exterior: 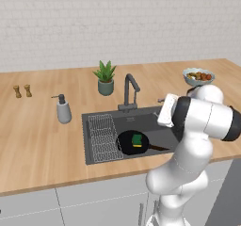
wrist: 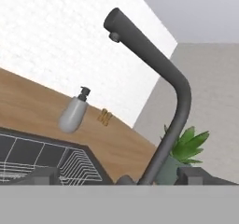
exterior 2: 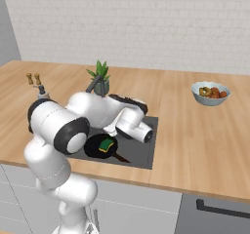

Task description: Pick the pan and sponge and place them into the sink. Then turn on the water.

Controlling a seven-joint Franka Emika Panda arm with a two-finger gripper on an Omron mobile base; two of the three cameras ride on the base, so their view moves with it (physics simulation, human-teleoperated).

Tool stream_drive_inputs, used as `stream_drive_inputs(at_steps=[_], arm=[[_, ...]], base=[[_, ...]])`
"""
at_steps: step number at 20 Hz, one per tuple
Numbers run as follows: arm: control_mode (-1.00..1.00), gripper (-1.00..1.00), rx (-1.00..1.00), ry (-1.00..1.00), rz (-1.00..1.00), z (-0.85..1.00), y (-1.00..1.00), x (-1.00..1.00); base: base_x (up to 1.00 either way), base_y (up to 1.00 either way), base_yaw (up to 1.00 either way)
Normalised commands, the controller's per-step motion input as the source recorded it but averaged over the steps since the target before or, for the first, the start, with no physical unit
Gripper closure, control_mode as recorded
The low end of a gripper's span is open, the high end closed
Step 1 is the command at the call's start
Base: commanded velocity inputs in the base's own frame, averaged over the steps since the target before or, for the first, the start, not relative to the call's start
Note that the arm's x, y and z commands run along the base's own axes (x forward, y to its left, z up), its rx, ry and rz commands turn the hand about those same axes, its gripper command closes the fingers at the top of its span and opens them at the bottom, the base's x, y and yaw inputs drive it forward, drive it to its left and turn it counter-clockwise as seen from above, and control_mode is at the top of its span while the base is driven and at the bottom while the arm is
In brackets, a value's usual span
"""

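Wooden counter's sink (exterior: 94, 119), pan (exterior: 129, 142) and sponge (exterior: 137, 140) inside, below the spread, empty gripper (wrist: 119, 176).

Faucet (wrist: 172, 106) stands btwn wide jaws; plant (wrist: 184, 148) just behind, rack (wrist: 56, 160) beside.

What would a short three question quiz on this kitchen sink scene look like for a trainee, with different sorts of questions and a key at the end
1. True or false: the pan lies inside the sink.
2. Where is the sponge? A) on the counter by the soap dispenser B) on the pan C) in the fruit bowl
3. Fill in: in the hand view the gripper is ____, with the faucet rising between its fingertips.

Key: 1 true. 2 B. 3 open. No water stream shows from the faucet, so turning it on looks like the step left.
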Motion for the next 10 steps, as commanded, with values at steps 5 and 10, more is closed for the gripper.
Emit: stream_drive_inputs(at_steps=[5, 10], arm=[[-1.00, -1.00, 0.17, 0.27, -0.06, 0.00, 0.22, 0.12], [-1.00, -1.00, 0.15, 0.11, -0.05, 0.00, 0.16, 0.19]], base=[[0.00, 0.00, 0.00], [0.00, 0.00, 0.00]])
